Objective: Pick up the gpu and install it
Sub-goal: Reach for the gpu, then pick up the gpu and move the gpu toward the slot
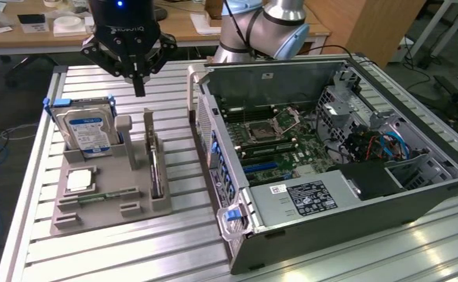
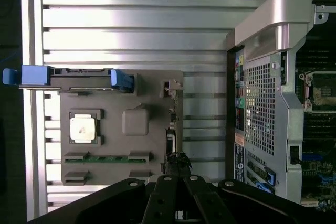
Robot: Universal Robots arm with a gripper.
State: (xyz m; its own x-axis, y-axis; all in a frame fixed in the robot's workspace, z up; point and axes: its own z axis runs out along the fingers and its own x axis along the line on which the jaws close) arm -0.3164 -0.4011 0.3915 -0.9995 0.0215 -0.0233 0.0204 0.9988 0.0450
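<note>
My gripper (image 1: 139, 91), fingers pressed together and empty, hangs upper left in the exterior view. Below it, a gray tray (image 1: 119, 176) holds a hard drive (image 1: 87, 132), a chip (image 1: 80, 181) and the gpu (image 1: 156, 173) on edge. An open computer (image 1: 331, 176) stands beside the tray.

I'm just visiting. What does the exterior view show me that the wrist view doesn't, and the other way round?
Exterior view's extras: the robot arm, the blue-white label on the hard drive, and the power supply inside the open computer case. Wrist view's extra: a straight-down look that turns the case's perforated rear grille plainly toward you. Shared: the closed gripper hanging empty above the grey fixture, and the gpu standing on edge in its slot there.
</note>
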